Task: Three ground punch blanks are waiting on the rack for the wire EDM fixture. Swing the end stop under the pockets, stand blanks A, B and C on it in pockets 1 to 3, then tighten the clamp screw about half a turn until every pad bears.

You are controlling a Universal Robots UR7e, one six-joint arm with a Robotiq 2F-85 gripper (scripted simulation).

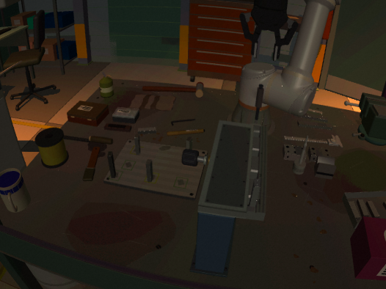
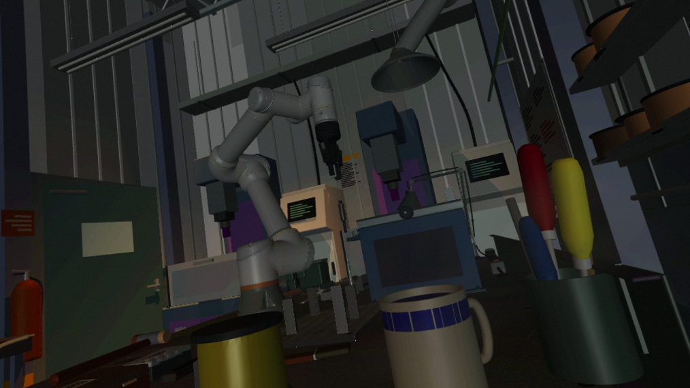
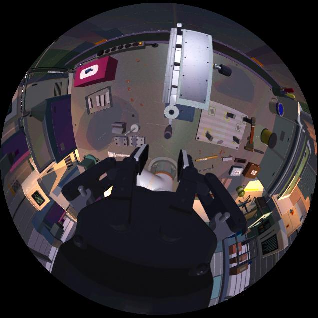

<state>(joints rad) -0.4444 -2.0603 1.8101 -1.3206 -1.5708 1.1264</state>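
The rack plate (image 1: 157, 167) lies directly left of the tall fixture (image 1: 235, 168), its black clamp knob (image 1: 190, 157) between them. Dark blanks stand upright on the rack; three show plainly (image 1: 111, 165) (image 1: 149, 170) (image 1: 137, 145). The fixture's grey top plate (image 3: 194, 68) carries a row of pockets (image 3: 175, 65) along one long side. A dark upright handle (image 1: 259, 101) stands at the fixture's far end, with a white round hub (image 3: 171, 112) beside it in the wrist camera. High above the arm's base, far from the fixture and rack, my gripper (image 1: 267, 49) (image 3: 161, 158) hangs open and empty.
The arm's own base (image 1: 264, 91) sits just below the gripper, behind the fixture. Right of it lie drilled blocks (image 1: 295, 152), a scale and a green vise (image 1: 372, 117). Hammers, a yellow spool (image 1: 51, 146), boxes and a mug (image 1: 11, 189) crowd the left. A maroon box (image 1: 368, 245) sits front right.
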